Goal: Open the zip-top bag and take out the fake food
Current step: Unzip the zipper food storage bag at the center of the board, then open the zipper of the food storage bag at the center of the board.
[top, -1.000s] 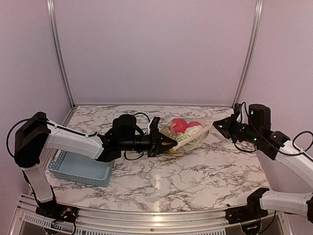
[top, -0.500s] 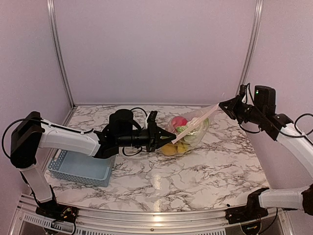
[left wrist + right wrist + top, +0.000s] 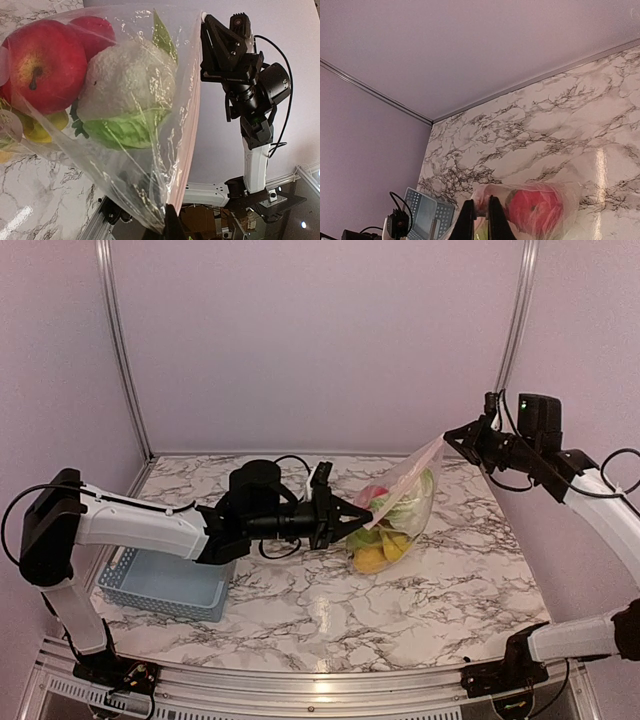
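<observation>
Hanging at centre right of the top view, slung between two grips: the zip-top bag (image 3: 418, 490), its pink zip strip (image 3: 403, 483) drawn taut on a diagonal from the middle toward the upper right. Held at the lower end by the left gripper (image 3: 356, 520), jaws closed narrow on the plastic by the zip. Seen from the left wrist only as one dark finger (image 3: 172, 226) at the bottom edge, with the bag's rim running down into it. Held at the upper end by the right gripper (image 3: 448, 436), fingers (image 3: 467, 220) nearly together at the bottom of the right wrist view, pinching the bag's corner. Bunched in the sagging belly of the bag, the fake food (image 3: 380, 545): a red apple (image 3: 42, 65) at upper left of the left wrist view, a pale cabbage (image 3: 127, 80) beside it over a green leaf, yellow pieces lowest in the top view. Cannot tell whether the bag's bottom touches the marble table (image 3: 420, 620) or clears it, nor whether the zip is sealed or parted. Well apart at lower left, close along the table's left edge: a light blue basket (image 3: 160, 585). Open marble across the lower centre and right of the top view, and behind the bag up to the back wall's edge. Less room at upper right, with the raised right gripper near the metal post (image 3: 512, 340).
</observation>
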### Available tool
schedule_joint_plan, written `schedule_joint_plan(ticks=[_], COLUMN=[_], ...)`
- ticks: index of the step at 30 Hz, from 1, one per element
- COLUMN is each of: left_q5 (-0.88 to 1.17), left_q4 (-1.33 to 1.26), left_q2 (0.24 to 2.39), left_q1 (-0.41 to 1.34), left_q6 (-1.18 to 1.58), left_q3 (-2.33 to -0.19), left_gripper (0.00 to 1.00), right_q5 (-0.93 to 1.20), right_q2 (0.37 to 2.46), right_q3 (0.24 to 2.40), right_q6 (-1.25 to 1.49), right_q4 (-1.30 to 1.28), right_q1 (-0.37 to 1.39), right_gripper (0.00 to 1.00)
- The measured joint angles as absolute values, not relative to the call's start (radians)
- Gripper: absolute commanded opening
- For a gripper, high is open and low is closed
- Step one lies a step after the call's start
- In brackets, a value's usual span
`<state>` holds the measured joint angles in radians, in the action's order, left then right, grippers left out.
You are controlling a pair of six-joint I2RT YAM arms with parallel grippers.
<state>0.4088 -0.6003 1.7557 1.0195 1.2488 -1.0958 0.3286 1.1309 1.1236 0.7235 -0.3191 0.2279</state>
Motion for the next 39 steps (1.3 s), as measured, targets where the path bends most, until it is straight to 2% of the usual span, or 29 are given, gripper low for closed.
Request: schedule_joint_plan(ticks=[4, 10, 14, 22, 27, 32, 39], left_q5=[0.406, 0.42, 0.429, 0.363, 0.297, 0.2, -0.001], left_q4=[-0.601, -0.586, -0.546, -0.297, -0.125, 0.067, 0.318], left_q2=[1.776, 1.811, 1.808, 1.732, 1.644, 1.608, 1.679], left_q1=[1.041, 1.063, 1.075, 1.076, 1.074, 1.074, 1.074], left_q6=[1.25, 1.247, 1.203, 1.037, 0.905, 0.759, 0.561], left_q3=[-1.129, -1.145, -1.146, -1.189, -1.263, -1.405, -1.671], left_gripper=[0.0, 0.27, 0.37, 0.46, 0.57, 0.67, 0.68], right_q5=[0.371, 0.402, 0.4, 0.398, 0.397, 0.392, 0.383], right_q2=[1.188, 1.254, 1.273, 1.314, 1.336, 1.346, 1.354], right_q3=[1.156, 1.171, 1.191, 1.215, 1.236, 1.247, 1.247], right_q6=[0.697, 0.667, 0.652, 0.635, 0.63, 0.628, 0.631], right_q4=[-0.318, -0.3, -0.295, -0.27, -0.265, -0.262, -0.241], right_q1=[0.218, 0.213, 0.216, 0.25, 0.268, 0.289, 0.324], right_gripper=[0.0, 0.0, 0.0, 0.0, 0.0, 0.0, 0.0])
